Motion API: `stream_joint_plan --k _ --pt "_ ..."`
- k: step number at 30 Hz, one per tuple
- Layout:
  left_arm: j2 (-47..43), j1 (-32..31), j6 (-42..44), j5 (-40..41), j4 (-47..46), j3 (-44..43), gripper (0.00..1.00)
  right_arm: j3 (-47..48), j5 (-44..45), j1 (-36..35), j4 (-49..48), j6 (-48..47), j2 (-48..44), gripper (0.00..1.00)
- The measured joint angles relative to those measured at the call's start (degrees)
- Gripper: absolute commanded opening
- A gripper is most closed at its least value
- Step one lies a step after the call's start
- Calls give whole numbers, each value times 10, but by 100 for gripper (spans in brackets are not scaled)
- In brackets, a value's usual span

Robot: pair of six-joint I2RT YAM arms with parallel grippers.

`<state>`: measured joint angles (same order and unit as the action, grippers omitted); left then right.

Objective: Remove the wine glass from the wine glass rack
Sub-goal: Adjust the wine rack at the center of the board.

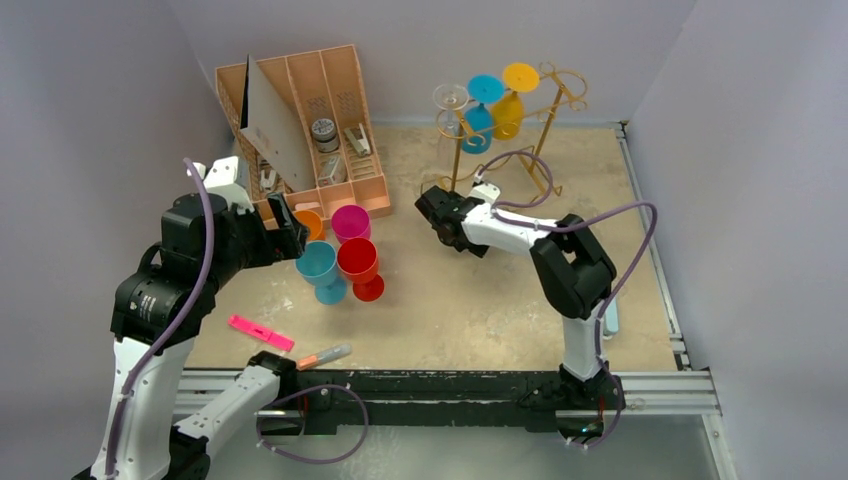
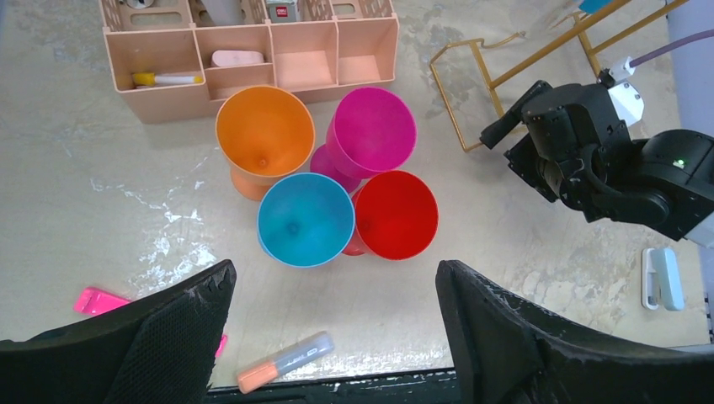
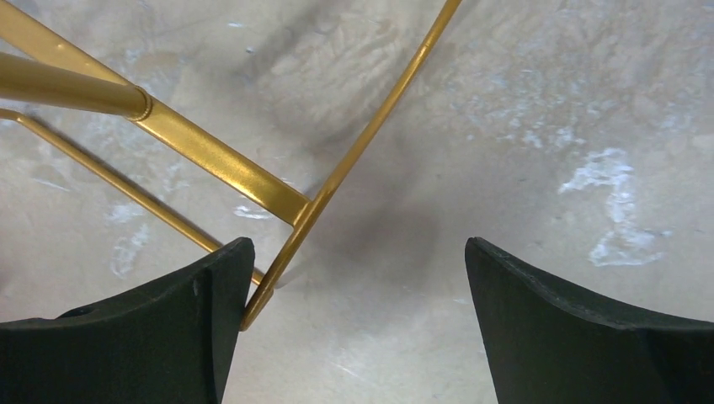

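**Right gripper low at the rack base, empty; three glasses hanging**

We find the wine glass rack [image 1: 457, 160] at the far edge of the worktop [image 1: 450, 310], right of the middle. Three glasses hang from its looped arms, bowls down, with their feet caught in the loops. A clear wine glass [image 1: 451, 100] is at the left end, a blue wine glass [image 1: 482, 110] is next, and a yellow wine glass [image 1: 512, 100] is beside that. Hung this way, we judge each glass can only come free by sliding its foot out along the loop.

The right gripper [image 3: 354, 252] is spread wide and holds nothing. It sits low by the near left corner of the rack's base. The gold base wire runs right against its left finger [image 3: 194, 320]; we cannot tell whether they touch. We judge this a staging position below the clear glass, the nearest one. The rise to stem height is not yet made.

The left gripper [image 2: 334, 282] is likewise wide open and empty. It is poised above four coloured goblets [image 2: 305, 219], which stand upright in a tight cluster in front of the tan desk organiser [image 1: 340, 80] at the far left corner.

Risk noted: a careless rise could snag the wire and drag the light frame.
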<state>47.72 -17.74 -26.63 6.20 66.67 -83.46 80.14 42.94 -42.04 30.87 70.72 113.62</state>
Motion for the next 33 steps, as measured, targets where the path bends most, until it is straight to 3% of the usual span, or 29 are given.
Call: stream_joint_plan --k 18,33 --pt "0 0 -9 -11 -5 0 88 -229 4 42 -39 -64 -170 98" --pt "21 0 -13 -40 -33 16 88 -301 -68 92 -114 -214 -302 99"
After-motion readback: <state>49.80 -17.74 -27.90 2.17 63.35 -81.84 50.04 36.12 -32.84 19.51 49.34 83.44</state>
